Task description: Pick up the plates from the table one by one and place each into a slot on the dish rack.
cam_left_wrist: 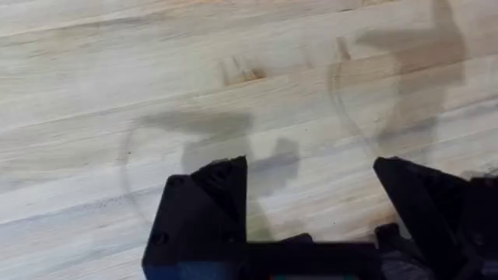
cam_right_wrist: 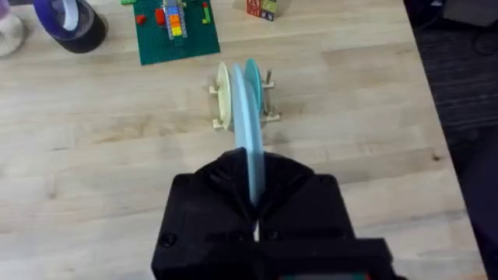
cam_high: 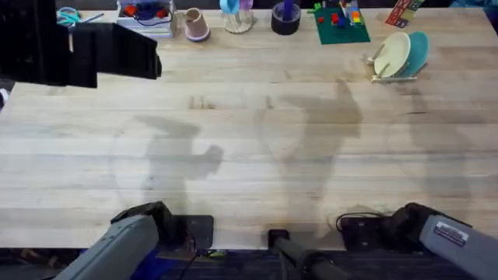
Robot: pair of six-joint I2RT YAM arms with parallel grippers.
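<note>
My right gripper [cam_right_wrist: 255,208] is shut on a pale blue plate [cam_right_wrist: 249,148], held upright and edge-on over the table [cam_high: 249,148]. Farther off stands the small wooden dish rack [cam_right_wrist: 269,109] at the back right of the table [cam_high: 387,76]. A cream plate [cam_high: 393,53] and a teal plate [cam_high: 419,48] stand in its slots. In the right wrist view the cream plate [cam_right_wrist: 222,97] is beside the held plate and the teal plate [cam_right_wrist: 253,68] peeks out behind it. My left gripper [cam_left_wrist: 311,206] is open over bare wood, nothing between its fingers [cam_left_wrist: 210,202].
A green baseplate with bricks [cam_high: 341,25], a dark tape roll [cam_high: 285,19], a pink cup [cam_high: 195,25] and other clutter line the back edge. In the overhead view my black left gripper hangs at the back left. The table's right edge [cam_right_wrist: 424,117] is close to the rack.
</note>
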